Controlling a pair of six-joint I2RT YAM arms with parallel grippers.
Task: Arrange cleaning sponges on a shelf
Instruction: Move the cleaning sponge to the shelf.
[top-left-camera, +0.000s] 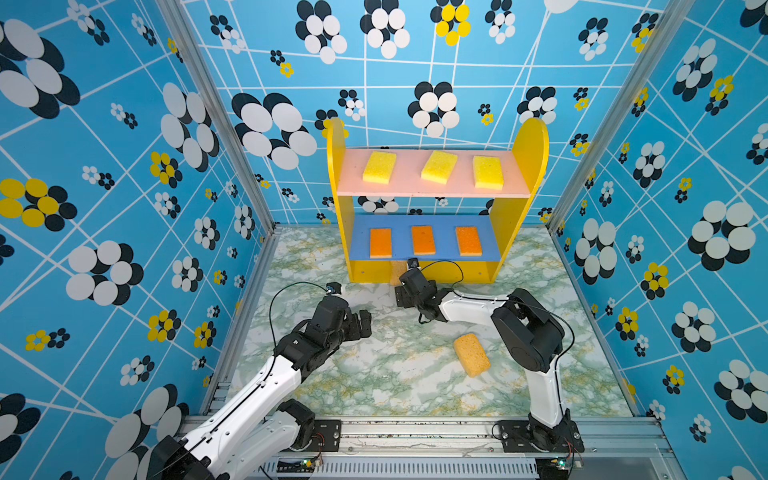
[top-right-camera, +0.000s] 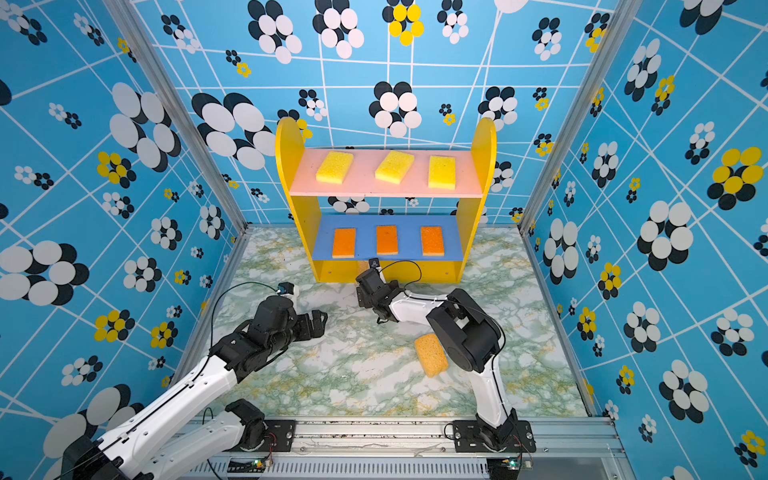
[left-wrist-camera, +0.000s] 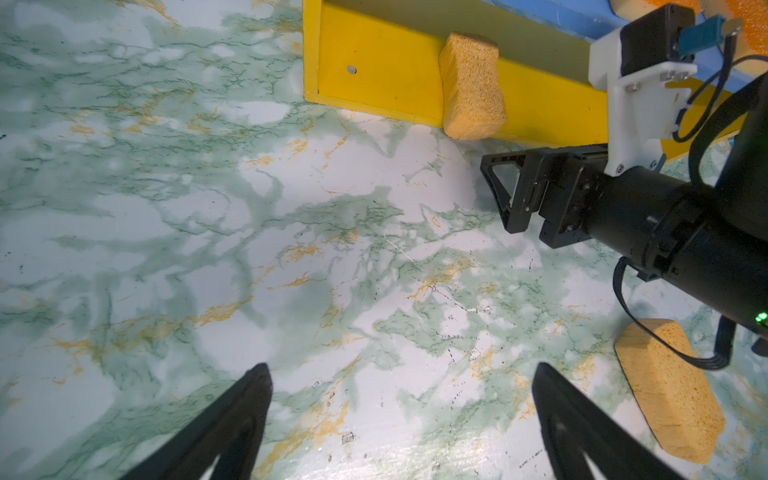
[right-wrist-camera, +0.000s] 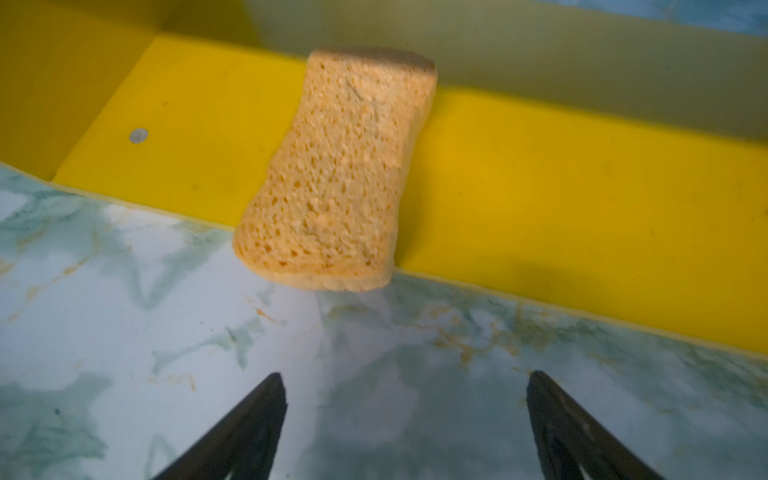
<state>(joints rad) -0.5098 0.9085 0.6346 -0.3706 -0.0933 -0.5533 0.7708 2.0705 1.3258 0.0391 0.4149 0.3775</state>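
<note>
The shelf (top-left-camera: 528, 166) stands at the back. Its pink upper board (top-left-camera: 409, 185) carries three yellow sponges (top-left-camera: 439, 167). Three orange sponges (top-left-camera: 423, 240) lie on its blue lower board (top-left-camera: 444, 243). One tan porous sponge (right-wrist-camera: 336, 178) lies on the shelf's yellow bottom board, its near end sticking out over the front (left-wrist-camera: 386, 70) edge. My right gripper (right-wrist-camera: 406, 375) is open and empty just in front of it, apart from it. A second tan sponge (top-left-camera: 471, 354) lies flat on the table beside the right arm's elbow. My left gripper (left-wrist-camera: 401, 370) is open over bare marble, left of centre.
The marble-patterned tabletop (top-left-camera: 374, 374) is walled by blue flowered panels on three sides. An aluminium rail (top-left-camera: 415, 432) with both arm bases runs along the front edge. The right arm (top-left-camera: 528, 332) bends over the table's right half, with cables looping from both wrists.
</note>
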